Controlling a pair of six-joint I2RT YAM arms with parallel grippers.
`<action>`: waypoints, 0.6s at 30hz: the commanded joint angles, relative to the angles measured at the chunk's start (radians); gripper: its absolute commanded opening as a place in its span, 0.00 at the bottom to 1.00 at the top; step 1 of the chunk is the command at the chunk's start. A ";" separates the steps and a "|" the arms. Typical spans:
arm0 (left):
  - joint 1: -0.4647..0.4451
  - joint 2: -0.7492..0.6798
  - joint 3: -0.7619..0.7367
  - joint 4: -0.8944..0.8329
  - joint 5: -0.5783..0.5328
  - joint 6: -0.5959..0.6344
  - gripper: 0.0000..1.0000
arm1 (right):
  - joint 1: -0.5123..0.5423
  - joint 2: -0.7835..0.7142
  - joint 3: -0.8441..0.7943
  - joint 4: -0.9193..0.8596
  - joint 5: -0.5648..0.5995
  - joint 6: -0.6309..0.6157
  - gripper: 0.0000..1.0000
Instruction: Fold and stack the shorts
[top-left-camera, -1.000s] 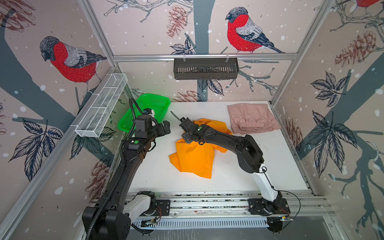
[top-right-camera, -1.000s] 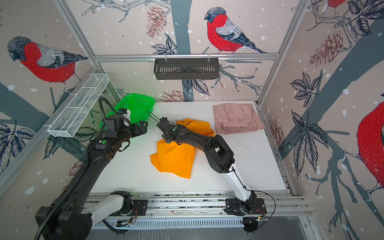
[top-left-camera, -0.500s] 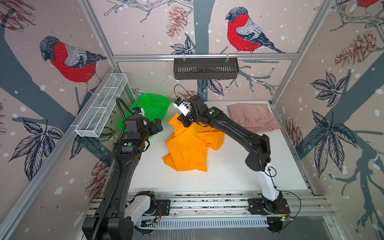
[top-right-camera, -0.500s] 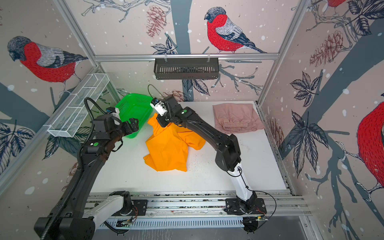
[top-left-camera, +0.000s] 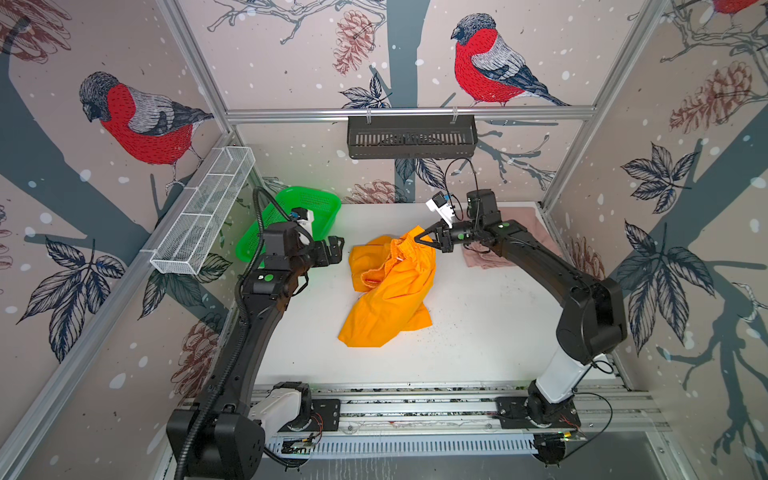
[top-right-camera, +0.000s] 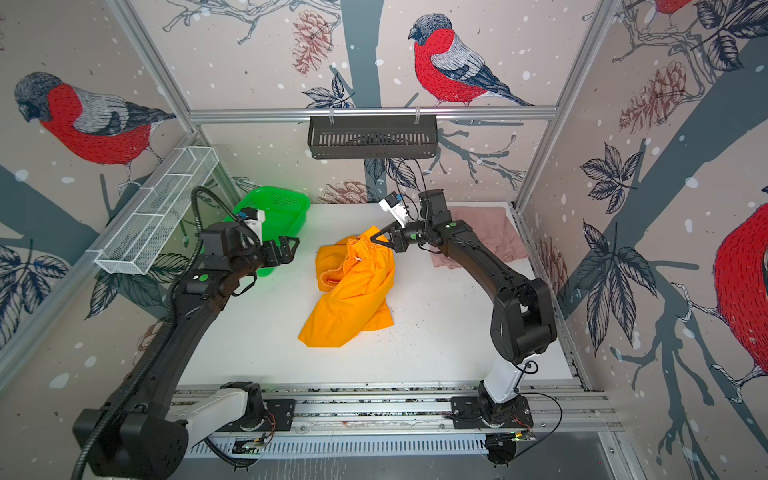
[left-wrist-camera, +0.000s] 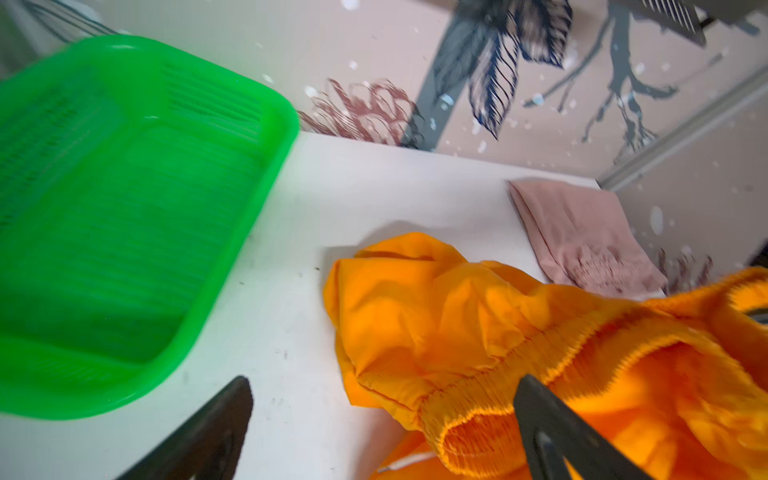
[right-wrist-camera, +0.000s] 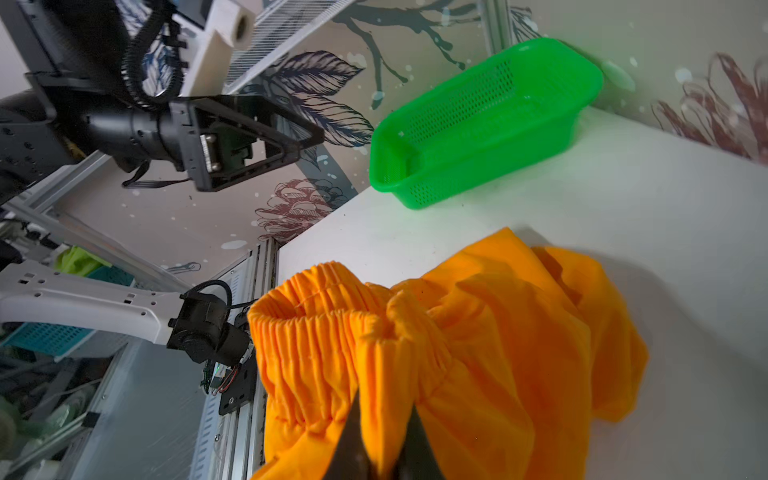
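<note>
**Right gripper pinching the orange waistband**

Right gripper (top-left-camera: 419, 240) (top-right-camera: 376, 237) is gripping the orange shorts (top-left-camera: 390, 291) (top-right-camera: 353, 291). Its jaws are standing narrow, with a bunch of the gathered waistband (right-wrist-camera: 324, 328) squeezed between them. The right wrist view is showing this pinch closely: both fingers (right-wrist-camera: 353, 436) are pressing into the cloth from either side. The gripper is working on the side of the shorts facing away from the green basket (top-left-camera: 307, 191) (top-right-camera: 270, 191).

From that pinched edge, the rest of the orange shorts is draping down and lying crumpled on the white table (top-left-camera: 478, 332). The legs are trailing away from the basket, toward the table's front edge.

Left gripper (top-left-camera: 338, 249) (top-right-camera: 293, 249) is hovering just beside the green basket, between it and the orange shorts. Its jaws are spread wide and holding nothing. In both top views it is staying apart from the cloth.

Pink shorts (top-left-camera: 536, 224) (top-right-camera: 486, 224) are lying folded flat along the same back edge of the table as the basket. They are well apart from it, beyond the orange shorts. The right arm is partly covering them.
</note>
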 joint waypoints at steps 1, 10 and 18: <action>-0.057 0.056 -0.033 0.097 0.073 0.013 0.98 | -0.035 0.008 -0.076 0.084 0.005 0.015 0.16; -0.132 0.223 -0.143 0.230 0.088 0.011 0.98 | -0.070 0.063 -0.099 0.025 0.007 -0.051 0.18; -0.271 0.308 -0.156 0.177 -0.145 0.123 0.98 | -0.126 0.038 -0.138 0.058 0.098 0.015 0.28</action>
